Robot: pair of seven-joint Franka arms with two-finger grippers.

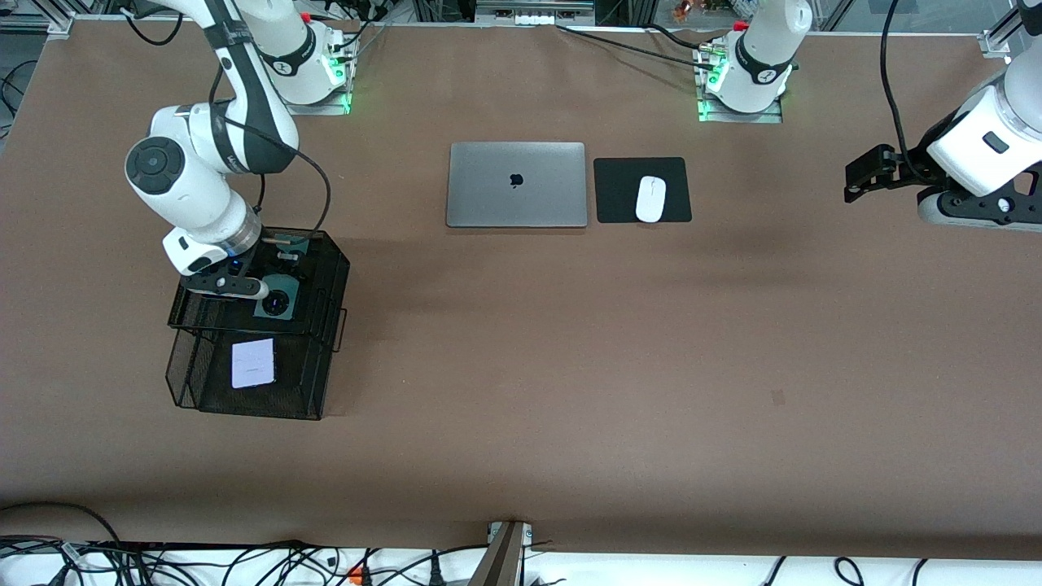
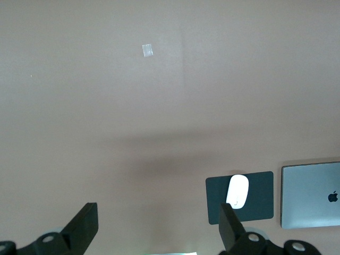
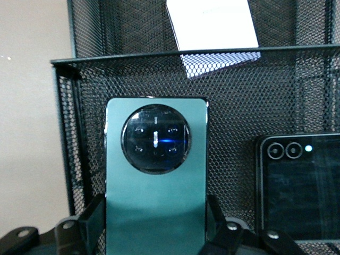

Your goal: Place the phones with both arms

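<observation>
1. The task looks nearly finished, judging by how things lie: all three phones are in or over the black mesh basket (image 1: 321,325), which stands near the worktop's edge at the right arm's end.
2. The pale lilac-white phone (image 1: 253,362) lies flat in the basket's lower tier, the part nearest the front camera.
3. The black phone (image 3: 300,186) rests in the upper tier, beside the green one; it is small and squarish, with two little lenses in a row at one corner.
4. The green phone (image 3: 155,178) is the last to settle. The right gripper (image 1: 244,286) has it over the upper tier, jaws pinching its long edges. Whether it touches the mesh floor I cannot tell.
5. That phone is longer than the others, dark green with a smooth sheen and a large round black camera ring near one end.
6. What seems left: releasing the green phone and lifting the right arm clear.
7. The left gripper (image 1: 875,172) waits over the bare worktop at the left arm's end, jaws spread and holding nothing.
8. The grey laptop (image 1: 517,185) and white mouse (image 1: 650,198) on its black pad (image 1: 676,167) sit untouched between the bases.
</observation>
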